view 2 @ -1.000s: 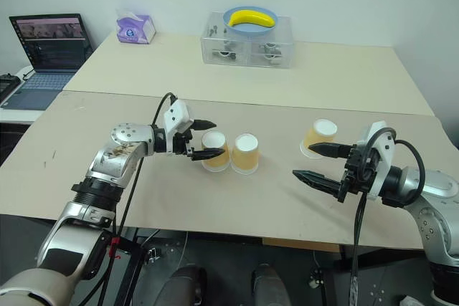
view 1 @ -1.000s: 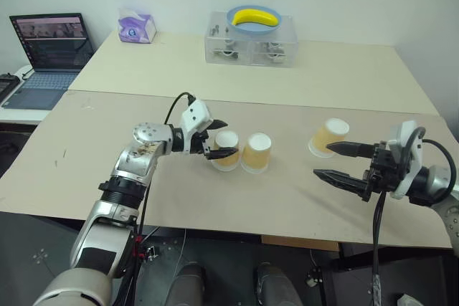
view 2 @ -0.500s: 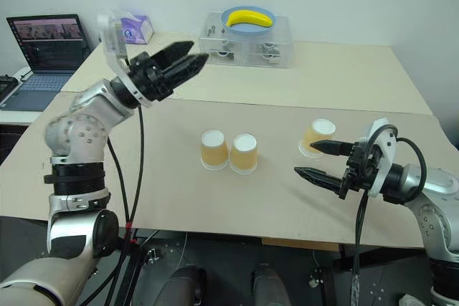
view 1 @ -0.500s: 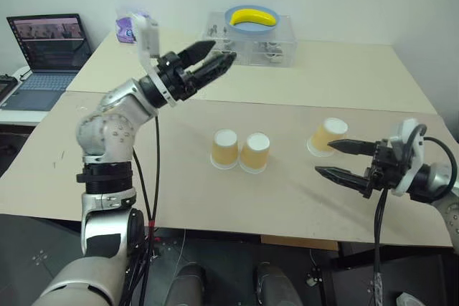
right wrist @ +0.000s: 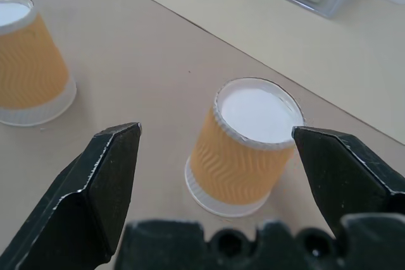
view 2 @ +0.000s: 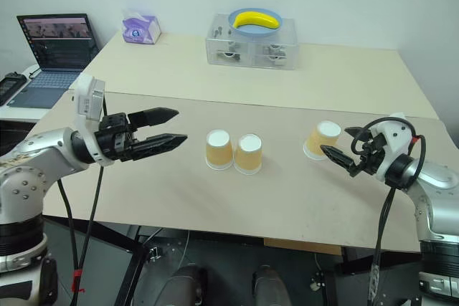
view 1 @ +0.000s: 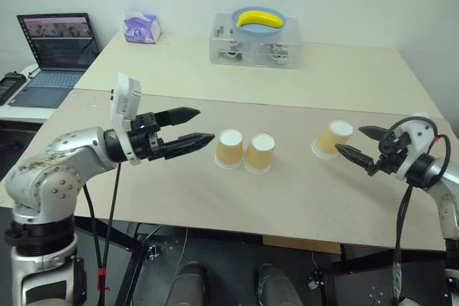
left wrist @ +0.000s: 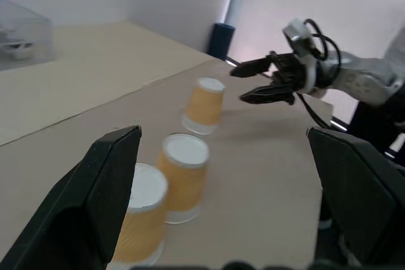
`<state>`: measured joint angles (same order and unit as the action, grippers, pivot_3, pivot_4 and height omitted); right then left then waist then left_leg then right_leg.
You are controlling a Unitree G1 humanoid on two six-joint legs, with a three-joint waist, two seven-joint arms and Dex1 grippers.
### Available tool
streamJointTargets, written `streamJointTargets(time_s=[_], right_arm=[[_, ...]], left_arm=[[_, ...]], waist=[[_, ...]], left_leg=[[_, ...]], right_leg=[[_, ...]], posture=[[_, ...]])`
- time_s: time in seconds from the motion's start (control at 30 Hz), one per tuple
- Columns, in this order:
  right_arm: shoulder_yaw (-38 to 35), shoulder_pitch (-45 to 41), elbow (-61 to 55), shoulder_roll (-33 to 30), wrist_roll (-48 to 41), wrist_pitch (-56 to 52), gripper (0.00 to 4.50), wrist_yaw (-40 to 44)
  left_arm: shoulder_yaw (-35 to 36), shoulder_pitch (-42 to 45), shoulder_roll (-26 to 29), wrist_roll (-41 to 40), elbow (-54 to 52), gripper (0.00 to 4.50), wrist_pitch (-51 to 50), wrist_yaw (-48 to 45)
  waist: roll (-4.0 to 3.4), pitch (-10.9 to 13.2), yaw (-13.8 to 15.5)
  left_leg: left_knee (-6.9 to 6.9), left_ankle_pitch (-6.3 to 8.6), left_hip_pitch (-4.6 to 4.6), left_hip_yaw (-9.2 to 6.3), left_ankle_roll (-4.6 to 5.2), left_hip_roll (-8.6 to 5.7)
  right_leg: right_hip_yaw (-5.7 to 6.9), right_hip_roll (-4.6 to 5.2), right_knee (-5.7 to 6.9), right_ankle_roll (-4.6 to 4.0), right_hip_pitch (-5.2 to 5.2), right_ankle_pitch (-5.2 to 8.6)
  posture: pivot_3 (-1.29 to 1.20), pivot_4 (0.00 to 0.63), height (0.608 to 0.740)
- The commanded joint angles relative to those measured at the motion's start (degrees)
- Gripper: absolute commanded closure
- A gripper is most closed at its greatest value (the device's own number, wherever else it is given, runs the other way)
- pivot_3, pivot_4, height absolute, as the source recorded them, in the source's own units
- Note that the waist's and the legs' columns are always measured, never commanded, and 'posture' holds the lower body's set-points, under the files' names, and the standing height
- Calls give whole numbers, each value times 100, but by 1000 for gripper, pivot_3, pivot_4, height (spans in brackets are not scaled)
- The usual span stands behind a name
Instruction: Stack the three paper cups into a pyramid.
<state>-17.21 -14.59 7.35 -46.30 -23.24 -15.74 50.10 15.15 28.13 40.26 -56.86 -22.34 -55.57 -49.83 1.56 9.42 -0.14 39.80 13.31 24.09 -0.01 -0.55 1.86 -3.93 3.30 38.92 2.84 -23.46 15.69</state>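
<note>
Paper cups: two [view 1: 229, 149] [view 1: 259, 153] touch just past the wide-open, empty left tool [view 1: 193, 125]; the third [view 1: 331, 138] waits before the open, empty right tool [view 1: 358, 145], unstacked.

we see a laptop [view 1: 57, 48] open at far left, a purple tissue box [view 1: 141, 27], and a banana [view 1: 258, 18] in a blue bowl [view 1: 279, 26] atop a clear organizer [view 1: 257, 46].

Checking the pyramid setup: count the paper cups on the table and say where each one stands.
3. Two upside-down cups stand side by side mid-table; the third cup stands apart toward the robot's right, just before the open right claw. None appears hidden.
</note>
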Motion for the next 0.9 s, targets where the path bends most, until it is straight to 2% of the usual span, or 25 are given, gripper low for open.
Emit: streamJointTargets(time_s=[0.03, 0.3, 0.6, 0.9], right_arm=[[-163, -226, 439, -83, 103, 328, 0, 24], [10, -873, 1352, 108, 284, 654, 0, -60], [198, -993, 925, 328, 67, 365, 0, 280], [268, -1207, 1320, 403, 246, 562, 0, 165]], left_arm=[[27, 159, 159, -376, -299, 24, -42, -90], [-232, 267, 208, -362, -272, 24, 137, -164], [-493, 141, 232, -74, -180, 24, 381, -257], [-443, 65, 227, -37, -255, 24, 429, -230]], waist=[[-1, 0, -39], [-2, 1, -111], [-4, 2, -87], [-4, 2, -80]], left_leg=[[-1, 0, -2, -1, 0, 1], [-8, 1, -6, -1, 2, 4], [-9, 1, -3, -3, 2, 3], [-9, 1, -3, -3, 2, 4]], right_leg=[[1, -2, -2, 0, 3, 0], [-1, -6, -1, -3, 3, 2], [0, -5, -5, -3, 2, 2], [0, -4, -6, -3, 3, 2]], posture=[[0, 150, 694], [0, 150, 694], [0, 150, 694], [0, 150, 694]])
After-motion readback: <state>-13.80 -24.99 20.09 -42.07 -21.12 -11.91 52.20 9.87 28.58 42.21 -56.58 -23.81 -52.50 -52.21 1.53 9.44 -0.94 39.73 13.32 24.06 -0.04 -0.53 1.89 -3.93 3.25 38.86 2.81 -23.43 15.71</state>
